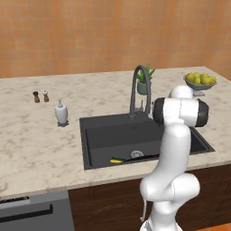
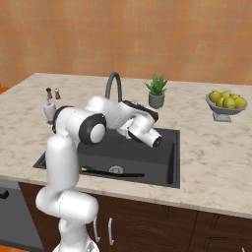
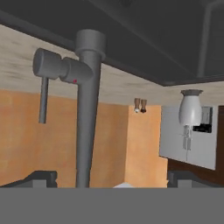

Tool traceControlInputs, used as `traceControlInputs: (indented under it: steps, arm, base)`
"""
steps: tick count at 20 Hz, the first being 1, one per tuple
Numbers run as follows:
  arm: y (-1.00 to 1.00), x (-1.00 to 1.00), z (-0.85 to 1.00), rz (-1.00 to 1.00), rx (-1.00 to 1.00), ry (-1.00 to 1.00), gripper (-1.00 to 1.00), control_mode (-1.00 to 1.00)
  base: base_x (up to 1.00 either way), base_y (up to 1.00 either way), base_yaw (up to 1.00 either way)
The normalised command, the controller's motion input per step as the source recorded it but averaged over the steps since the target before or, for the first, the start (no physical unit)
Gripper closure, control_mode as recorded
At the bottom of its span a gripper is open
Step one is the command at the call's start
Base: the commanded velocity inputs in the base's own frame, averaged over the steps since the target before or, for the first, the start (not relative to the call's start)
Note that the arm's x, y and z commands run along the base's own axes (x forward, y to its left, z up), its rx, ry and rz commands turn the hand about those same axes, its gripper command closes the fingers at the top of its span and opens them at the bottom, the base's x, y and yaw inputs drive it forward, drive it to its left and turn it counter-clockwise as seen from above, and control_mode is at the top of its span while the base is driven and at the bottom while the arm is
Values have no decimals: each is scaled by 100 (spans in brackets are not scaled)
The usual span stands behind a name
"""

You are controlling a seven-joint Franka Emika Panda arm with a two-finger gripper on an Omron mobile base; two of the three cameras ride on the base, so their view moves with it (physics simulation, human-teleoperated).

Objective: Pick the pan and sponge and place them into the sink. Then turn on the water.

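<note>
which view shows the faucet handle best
The hand view: the faucet stands close up, upside down, and its side handle with the thin lever is plain. In the left base view the faucet is whole but the handle is tiny at its foot. In the right base view only the arch clears the arm.

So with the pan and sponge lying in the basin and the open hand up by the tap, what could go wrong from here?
The open gripper faces the faucet upside down, with the faucet's side lever off to one side, so it may well close on the stem or miss the lever.

The forearm hangs over the sink, so a wide swing could knock the plant behind it.

No water is running, so the last step is undone.
</note>
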Motion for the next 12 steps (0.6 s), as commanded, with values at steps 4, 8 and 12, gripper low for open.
traceControlInputs:
  steps: [4, 8, 12]
  arm:
    - [1, 41, -10, 2, 0, 1, -100, -100]
    - [0, 32, -13, 3, 0, 0, -100, -100]
    - [0, 33, -19, 3, 0, 0, -100, -100]
  base:
    - [0, 0, 0]
    - [0, 0, 0]
    - [0, 0, 0]
